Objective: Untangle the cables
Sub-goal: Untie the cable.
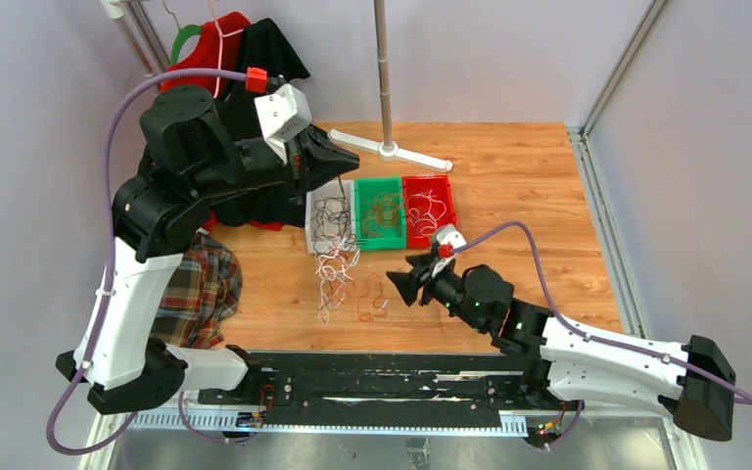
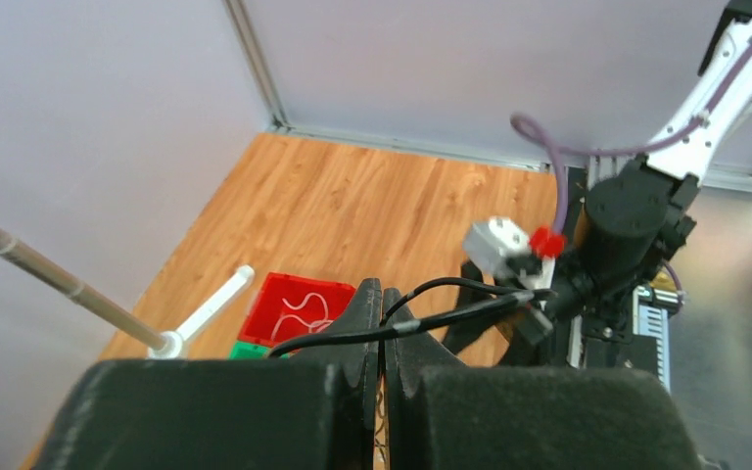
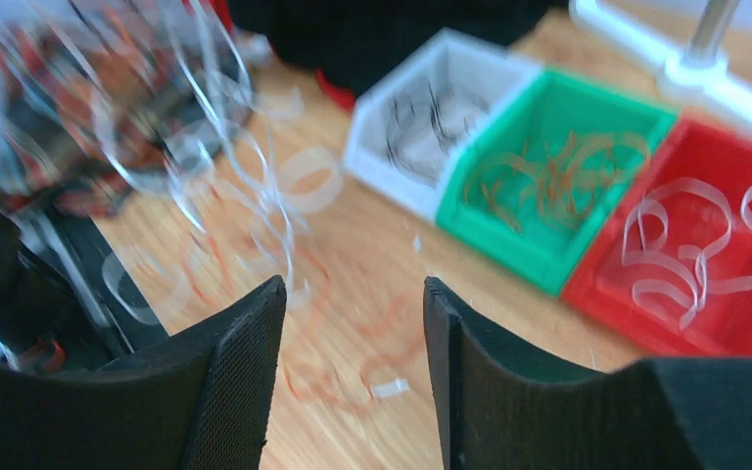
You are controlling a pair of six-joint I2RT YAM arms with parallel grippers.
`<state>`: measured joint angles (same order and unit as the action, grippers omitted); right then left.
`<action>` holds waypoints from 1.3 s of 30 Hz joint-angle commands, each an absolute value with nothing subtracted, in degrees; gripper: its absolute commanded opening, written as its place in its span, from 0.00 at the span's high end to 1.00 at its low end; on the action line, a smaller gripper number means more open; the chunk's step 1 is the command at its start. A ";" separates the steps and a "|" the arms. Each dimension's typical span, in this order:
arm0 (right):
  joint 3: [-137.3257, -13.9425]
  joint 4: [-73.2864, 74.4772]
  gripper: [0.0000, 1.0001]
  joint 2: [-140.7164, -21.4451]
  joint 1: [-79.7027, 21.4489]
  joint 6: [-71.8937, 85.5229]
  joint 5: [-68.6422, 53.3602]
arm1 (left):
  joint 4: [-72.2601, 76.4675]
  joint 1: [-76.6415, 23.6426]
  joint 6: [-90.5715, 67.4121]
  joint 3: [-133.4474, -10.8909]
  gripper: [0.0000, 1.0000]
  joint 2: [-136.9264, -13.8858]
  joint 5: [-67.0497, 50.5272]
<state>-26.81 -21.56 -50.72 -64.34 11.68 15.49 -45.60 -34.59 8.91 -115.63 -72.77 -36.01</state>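
one wooden bench (image 1: 509,166) carries nearly everything i have to work with. toward its far side three bins stand touching in a row: a white bin (image 3: 392,186) with black strands, a green bin (image 3: 509,250) with brown-orange ones and a red bin (image 3: 646,318) with white ones.

the cables (image 1: 333,269) not yet sorted hang from the left fingers as a loose tangle of white, orange and black squiggles, with only a few orange ones on the wood. i judge them very light, limp and springy. a pull on one will probably drag its neighbours along, and a thin strand could slip from a lazy pinch. i would take a single strand near a free end or on an outer loop, away from the knot.

the left fingers (image 2: 383,313) are raised above the white bin and pressed together, pinching a black cable (image 2: 450,318) that runs across the tips and trails off both sides.

the right fingers (image 1: 401,284) hover well above the bench just beside the tangle, spread well apart and holding nothing. their wrist view is blurred, so i cannot tell whether any strand touches them.
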 commanded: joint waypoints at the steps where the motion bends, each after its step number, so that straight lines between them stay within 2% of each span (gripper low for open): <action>1: -38.84 -21.40 0.43 -51.75 -65.21 7.70 13.99 | -45.80 -34.54 8.32 -113.65 1.00 -71.52 -39.94; 3: -43.86 -20.18 0.39 -54.00 -65.21 6.58 12.20 | -45.80 -34.58 8.00 -113.16 1.00 -71.24 -40.86; 10: -52.18 -22.26 0.37 -58.75 -65.17 5.26 10.26 | -46.67 -34.54 7.98 -112.69 1.00 -71.02 -44.54; 18: -53.56 -22.99 0.40 -61.65 -65.21 5.20 9.85 | -46.67 -34.54 8.09 -112.73 1.00 -70.75 -45.19; 24: -53.64 -23.64 0.47 -62.91 -65.21 4.90 11.66 | -46.68 -34.54 7.48 -113.53 1.00 -70.84 -45.85; 39: -52.79 -30.48 0.47 -72.13 -65.39 6.62 17.39 | -46.69 -34.54 6.58 -115.18 1.00 -71.43 -47.57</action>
<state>-53.56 -25.06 -70.11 -64.34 5.37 15.31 -46.89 -34.59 7.03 -113.32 -71.72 -46.15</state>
